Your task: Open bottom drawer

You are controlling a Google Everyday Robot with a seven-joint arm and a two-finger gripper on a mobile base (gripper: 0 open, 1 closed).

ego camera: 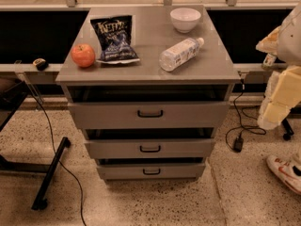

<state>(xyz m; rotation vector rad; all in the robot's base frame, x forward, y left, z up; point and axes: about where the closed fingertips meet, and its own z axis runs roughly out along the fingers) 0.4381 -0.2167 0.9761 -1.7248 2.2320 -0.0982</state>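
Note:
The grey cabinet [221,67] stands in the middle of the camera view. Its bottom drawer [188,171] is the slimmest front, lowest near the floor, with a small black bar handle [151,172] at its centre. A thin dark gap shows above its front edge; none of its inside shows. The mid-sized drawer front [188,148] and the tallest drawer front [188,114] sit above it. My arm, white and yellowish, hangs at the right edge, and its gripper [271,117] is to the right of the cabinet higher than the cabinet top, well apart from the bottom handle.
On the cabinet top lie a red apple [83,55], a dark chip bag [114,39], a white bowl [185,19] and a plastic bottle [180,53] on its side. A black cable and plug [238,142] lie on the floor at right. A shoe [284,172] is at the lower right. A black stand leg [51,172] is at left.

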